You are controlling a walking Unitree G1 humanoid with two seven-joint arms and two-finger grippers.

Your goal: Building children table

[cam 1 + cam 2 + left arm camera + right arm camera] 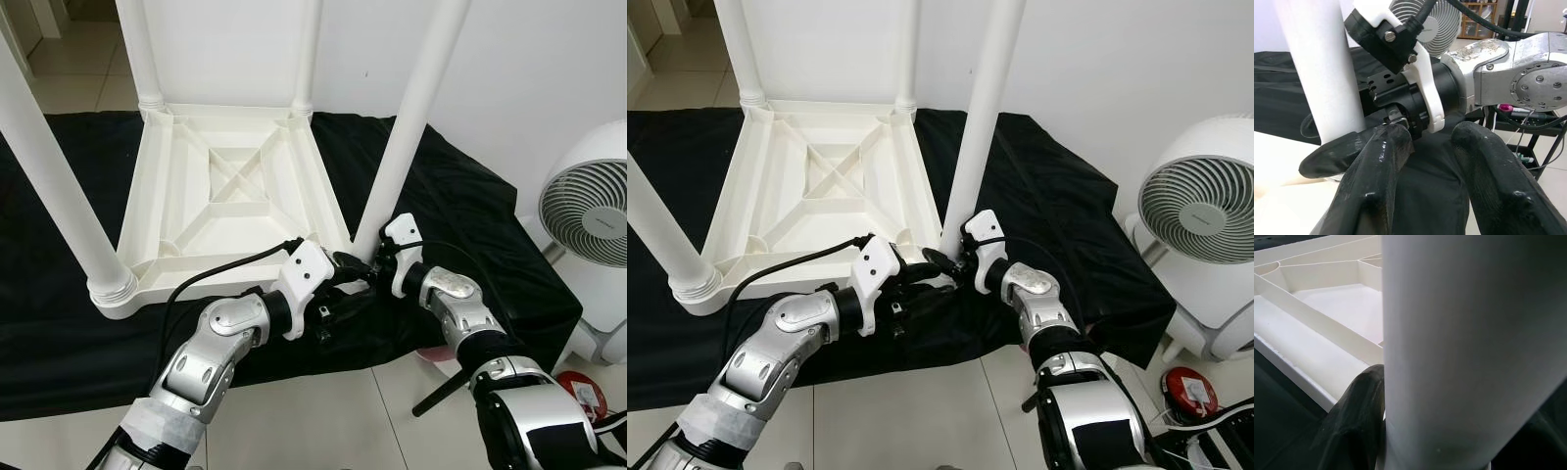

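The white children's table (235, 186) lies upside down on a black cloth (460, 196), with its legs pointing up. At the near right corner, my right gripper (369, 264) is shut on the base of the near right leg (407, 127). In the right wrist view the leg (1464, 347) stands between the two fingers (1359, 411). My left gripper (1435, 161) is open just beside the right one, low at the same corner. Its fingers (1376, 186) hold nothing and only cloth shows between them.
The near left leg (49, 186) rises at the left. A white fan (593, 215) stands on the floor to the right, with a small red object (1185, 387) beside it. A white wall is behind the table. Pale tiled floor lies in front.
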